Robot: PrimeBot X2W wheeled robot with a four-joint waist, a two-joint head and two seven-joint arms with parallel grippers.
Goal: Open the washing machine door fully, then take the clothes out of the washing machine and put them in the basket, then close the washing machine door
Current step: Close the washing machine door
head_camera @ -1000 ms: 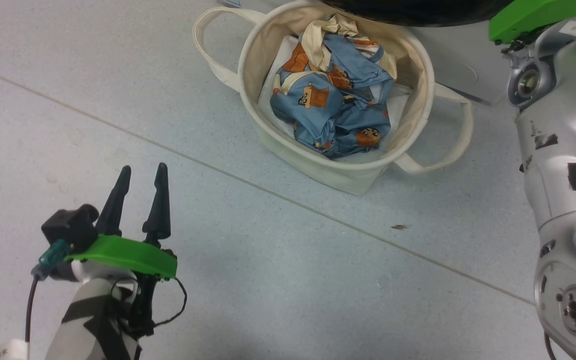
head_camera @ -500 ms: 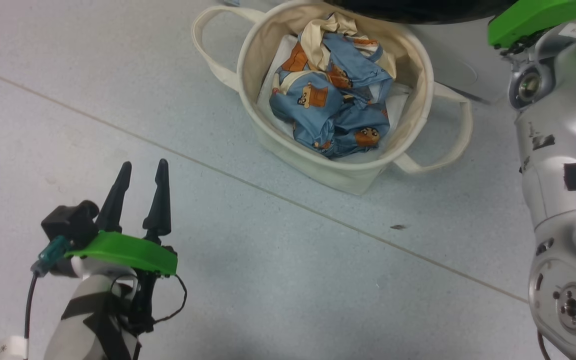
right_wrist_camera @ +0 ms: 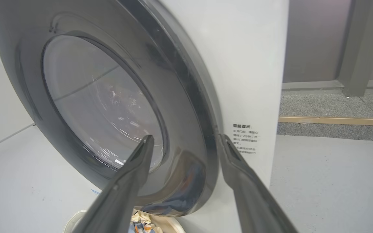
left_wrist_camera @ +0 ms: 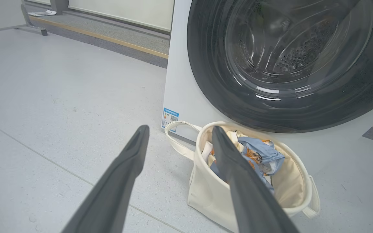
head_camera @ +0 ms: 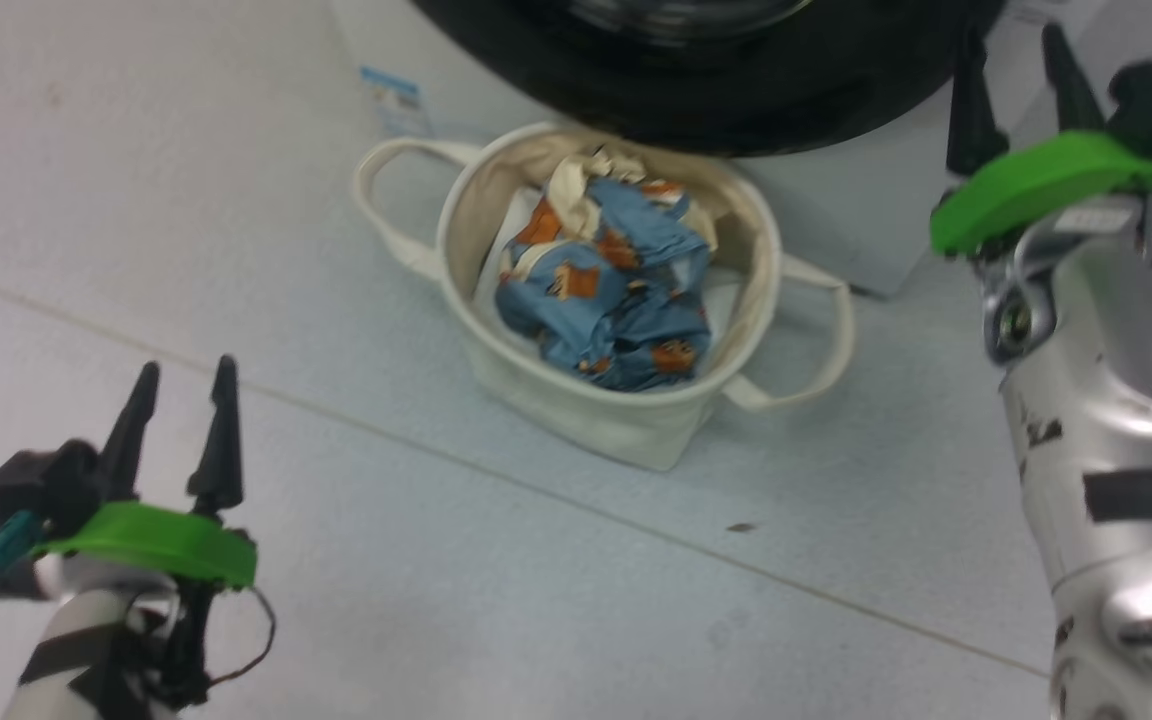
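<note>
The basket (head_camera: 576, 415) stands on the floor against the washing machine (head_camera: 836, 225), and the blue bear-print clothes (head_camera: 606, 310) lie bunched inside it. Above it the washing machine door (head_camera: 716, 100) shows its glossy black rim. In the left wrist view the door (left_wrist_camera: 287, 106) sits against the machine front, with the steel drum visible through the glass. My left gripper (head_camera: 186, 372) hovers open and empty over the floor, left of the basket. My right gripper (head_camera: 1008, 60) is open beside the door's right edge, its fingers (right_wrist_camera: 231, 161) either side of the rim (right_wrist_camera: 189, 106) and holding nothing.
A blue label sticker (left_wrist_camera: 170, 118) marks the machine's lower left corner. A printed notice (right_wrist_camera: 246, 139) sits on its white side. A floor seam (head_camera: 536, 490) runs diagonally in front of the basket. A raised strip with a wooden edge (left_wrist_camera: 108, 38) runs behind the machine.
The head camera has tilted up, so the basket sits lower and more of the door shows. My right gripper has gone from shut to open and its fingers have come into view.
</note>
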